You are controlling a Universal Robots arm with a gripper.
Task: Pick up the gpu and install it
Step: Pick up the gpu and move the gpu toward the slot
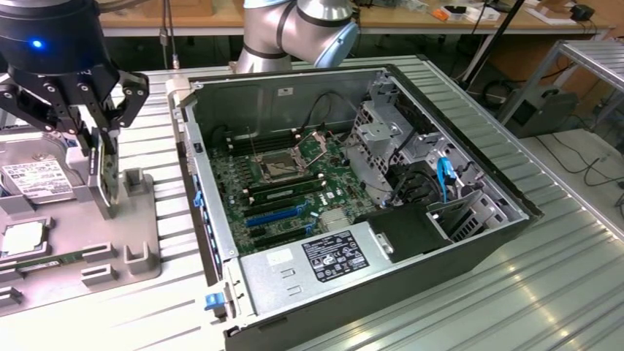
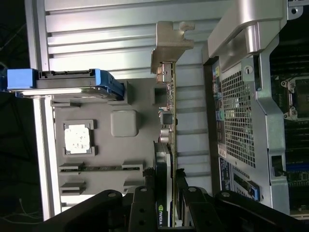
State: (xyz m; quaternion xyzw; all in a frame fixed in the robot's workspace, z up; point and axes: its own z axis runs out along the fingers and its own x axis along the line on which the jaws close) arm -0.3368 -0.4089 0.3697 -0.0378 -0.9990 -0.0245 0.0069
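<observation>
My gripper (image 1: 95, 139) is shut on the gpu (image 1: 101, 179), a thin card held on edge with its silver bracket upright along one side. It hangs over the grey parts tray (image 1: 146, 241), at the tray's side nearest the computer. In the wrist view the gpu (image 2: 170, 121) appears edge-on between my black fingers (image 2: 145, 203), with its bracket (image 2: 169, 46) at the far end. I cannot tell whether the card's lower end still touches the tray. The open computer case (image 1: 449, 241) lies at the exterior view's right, motherboard (image 1: 283, 183) exposed with a blue slot (image 1: 273, 216).
On the tray lie a silver hard drive (image 1: 34, 183), a processor chip (image 1: 22, 238) and a green memory stick (image 1: 49, 259). The wrist view shows the hard drive in blue rails (image 2: 63, 82) and the chip (image 2: 78, 137). The case's side wall (image 1: 190, 168) stands between tray and motherboard.
</observation>
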